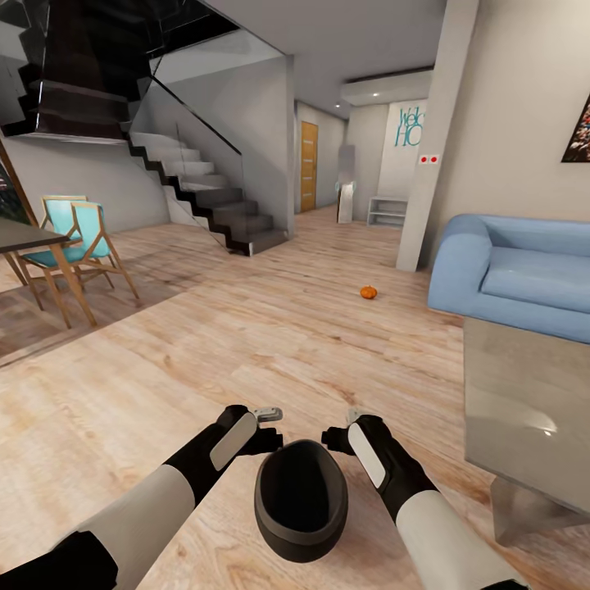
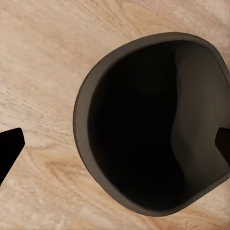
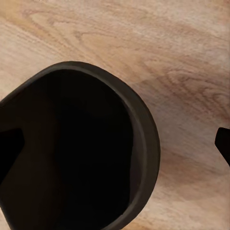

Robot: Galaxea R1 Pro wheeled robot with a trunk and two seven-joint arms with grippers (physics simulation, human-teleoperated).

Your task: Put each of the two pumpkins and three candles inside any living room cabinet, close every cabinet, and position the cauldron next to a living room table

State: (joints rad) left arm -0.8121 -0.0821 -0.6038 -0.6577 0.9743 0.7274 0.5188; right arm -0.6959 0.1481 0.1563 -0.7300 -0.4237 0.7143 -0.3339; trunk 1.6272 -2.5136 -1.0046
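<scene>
The black cauldron point(image 1: 301, 500) sits on the wood floor just in front of me, a short way left of the grey glossy table point(image 1: 524, 410). My left gripper point(image 1: 273, 429) is open at the cauldron's far left rim. In the left wrist view the left gripper point(image 2: 117, 148) straddles the wall of the cauldron point(image 2: 143, 124), with one fingertip point(image 2: 9, 148) over the floor. My right gripper point(image 1: 338, 430) is open at the far right rim. The right gripper point(image 3: 117, 148) straddles the cauldron point(image 3: 72, 143) the same way. One orange pumpkin point(image 1: 368, 292) lies on the floor farther ahead.
A blue sofa point(image 1: 516, 270) stands behind the table at the right. A white pillar point(image 1: 430, 164) rises beside the sofa. Turquoise chairs point(image 1: 78, 242) and a dark dining table point(image 1: 24, 238) are at the left, with stairs point(image 1: 205, 197) behind them. A hallway with a low white shelf point(image 1: 387, 211) lies ahead.
</scene>
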